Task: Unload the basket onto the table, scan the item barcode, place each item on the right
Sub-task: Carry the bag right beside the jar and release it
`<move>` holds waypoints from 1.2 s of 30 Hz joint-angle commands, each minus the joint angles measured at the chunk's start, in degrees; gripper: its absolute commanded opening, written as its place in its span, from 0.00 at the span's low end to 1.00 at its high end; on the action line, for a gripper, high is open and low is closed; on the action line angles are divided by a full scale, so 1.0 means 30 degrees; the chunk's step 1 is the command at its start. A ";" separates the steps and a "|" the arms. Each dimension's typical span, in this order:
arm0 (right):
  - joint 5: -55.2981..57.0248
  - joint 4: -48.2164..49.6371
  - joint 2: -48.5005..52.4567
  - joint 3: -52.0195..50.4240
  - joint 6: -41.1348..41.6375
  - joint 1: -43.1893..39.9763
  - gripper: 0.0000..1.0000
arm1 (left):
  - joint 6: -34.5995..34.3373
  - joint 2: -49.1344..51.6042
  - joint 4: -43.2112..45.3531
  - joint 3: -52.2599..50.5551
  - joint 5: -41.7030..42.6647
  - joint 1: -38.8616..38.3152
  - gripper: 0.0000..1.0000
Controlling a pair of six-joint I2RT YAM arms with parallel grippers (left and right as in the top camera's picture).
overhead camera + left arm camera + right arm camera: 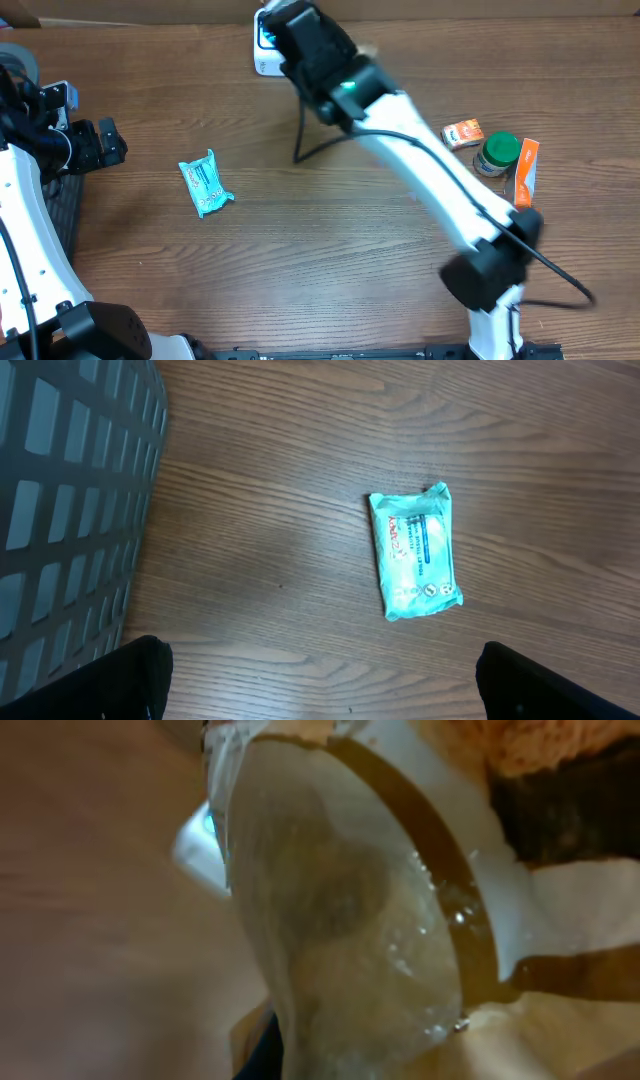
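Observation:
The item [340,910], a clear shiny packet with brownish contents, fills the right wrist view, blurred and very close. My right gripper [290,35] is shut on it at the far middle of the table, right over the white barcode scanner [264,48], whose blue-lit body [198,845] shows behind the packet. Only one dark finger [268,1055] peeks out beneath the item. My left gripper [100,143] hangs open and empty at the left. In the left wrist view its gripper [320,695] is above bare wood, short of a teal wipes packet [415,555].
The teal wipes packet [206,184] lies flat left of centre. A small orange box [462,132], a green-lidded jar [497,153] and an orange carton [525,172] stand at the right. A grey basket [70,490] sits at the far left. My right arm's black cable [300,130] runs forward.

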 commanded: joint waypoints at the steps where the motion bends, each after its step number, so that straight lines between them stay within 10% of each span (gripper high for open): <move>1: -0.6448 -0.2324 -0.0969 0.0284 0.6149 -0.1821 0.04 | 0.0503 -0.0102 0.0029 -0.0015 0.0160 -0.0131 1.00; 9: -0.8531 -0.9165 -0.0386 -0.1668 0.7759 -0.6936 0.04 | 0.0503 -0.0102 0.0036 -0.0015 0.0160 -0.0131 1.00; 21: -0.6025 -0.4014 -0.0379 -1.0105 0.7614 -1.1125 0.04 | 0.0495 -0.0095 0.0029 -0.0015 0.0160 -0.0131 0.99; 27: -0.6003 -0.3825 -0.0379 -1.0870 0.7614 -1.1941 0.52 | 0.0503 -0.0095 0.0029 -0.0015 0.0160 -0.0131 1.00; 36: -0.7278 -0.6113 -0.0393 -0.7388 0.7621 -1.2007 0.59 | 0.0495 -0.0102 0.0029 -0.0015 0.0160 -0.0131 1.00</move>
